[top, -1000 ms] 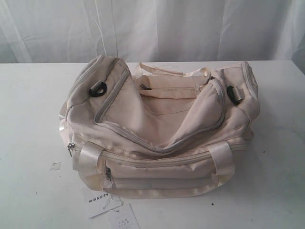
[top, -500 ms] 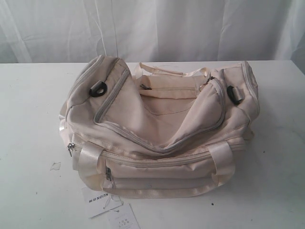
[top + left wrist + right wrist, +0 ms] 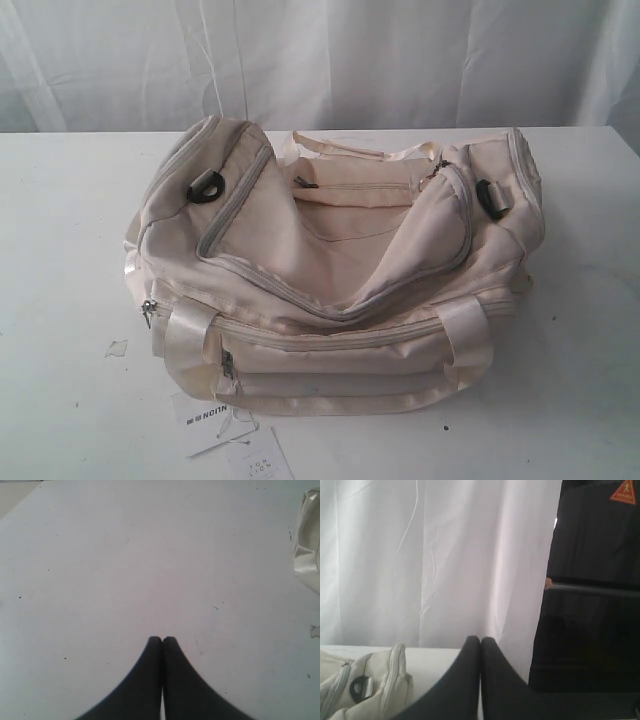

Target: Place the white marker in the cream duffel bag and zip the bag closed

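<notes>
presently we are finding the soft cream fabric duffel bag [image 3: 300,250] lying unzipped, no white marker showing; left gripper [image 3: 162,640] and right gripper [image 3: 480,639] are hanging clenched, empty.

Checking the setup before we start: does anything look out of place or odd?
The white marker shows in no view. The cream duffel bag gapes open on top, its flap sagging inward. A small scrap lies on the table beside it, and paper tags stick out at its front.
</notes>
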